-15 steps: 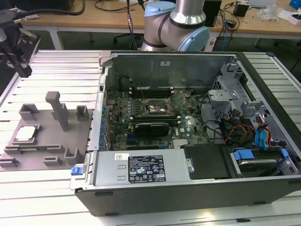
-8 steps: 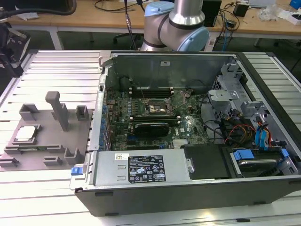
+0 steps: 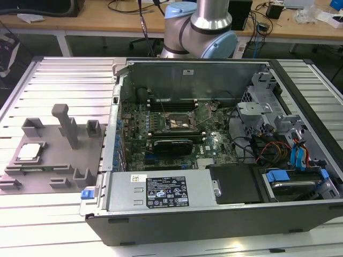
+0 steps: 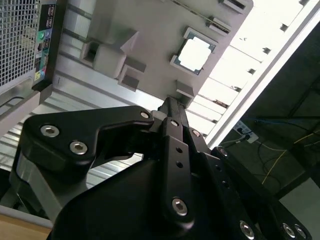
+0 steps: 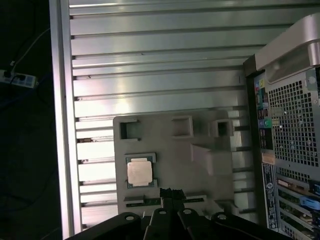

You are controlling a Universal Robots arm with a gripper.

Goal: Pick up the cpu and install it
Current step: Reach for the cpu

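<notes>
The cpu (image 3: 29, 152), a flat square chip with a silvery lid, lies in a recess of the grey fixture block (image 3: 53, 166) at the exterior view's left, outside the computer case. Both wrist views look down on the cpu (image 4: 196, 51) (image 5: 140, 172) from well above. My gripper (image 5: 171, 192) (image 4: 170, 102) hangs over the fixture, apart from the chip, with its black fingers shut together and nothing between them. On the motherboard inside the open case (image 3: 123, 176) sits the cpu socket (image 3: 181, 122) with its metal frame.
A black graphics card (image 3: 171, 144) lies just below the socket. The power supply (image 3: 161, 193) fills the case's near side, and drive bays with cables (image 3: 284, 144) sit at the exterior view's right. The fixture has upright posts (image 3: 67, 126). The arm's base (image 3: 201, 27) stands behind the case.
</notes>
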